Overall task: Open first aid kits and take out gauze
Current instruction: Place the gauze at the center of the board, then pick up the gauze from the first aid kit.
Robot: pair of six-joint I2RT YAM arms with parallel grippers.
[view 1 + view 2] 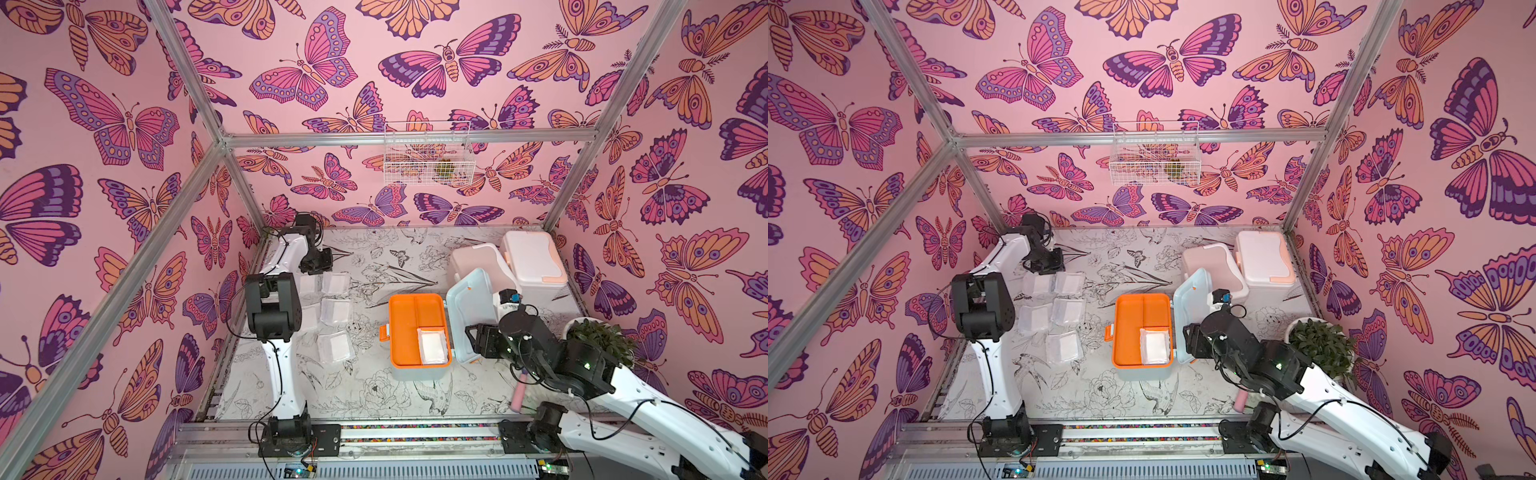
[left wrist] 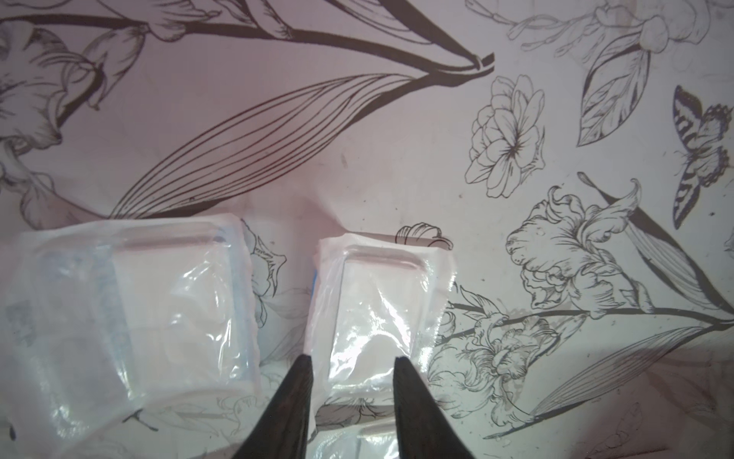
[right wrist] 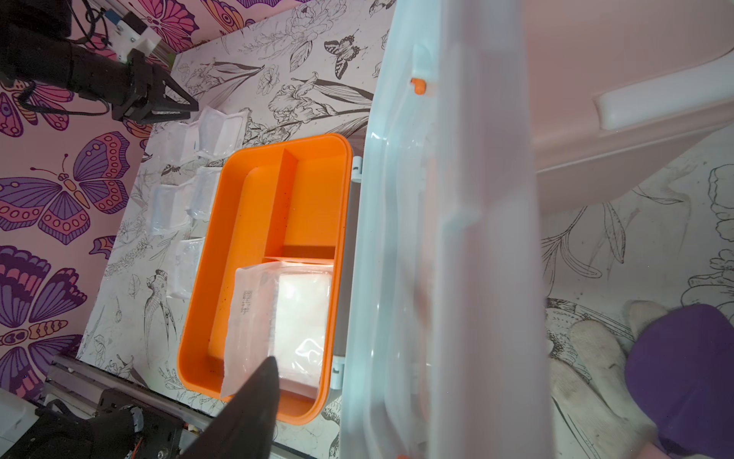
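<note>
Near the table's (image 1: 353,399) middle the right gripper (image 1: 471,337) seems to prop the blue kit's (image 1: 405,328) lid (image 1: 471,305) up, clamped or not I cannot tell, baring one gauze (image 1: 433,345) inside, while the left gripper (image 2: 352,359), jaws apart, hangs over a packet (image 2: 377,302) laid out by the left edge.

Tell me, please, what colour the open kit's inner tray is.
The tray is orange, best seen in the right wrist view.

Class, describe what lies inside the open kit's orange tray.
One gauze packet lies in a corner compartment of the orange tray; the rest looks bare. Anything beneath the tray is hidden.
</note>
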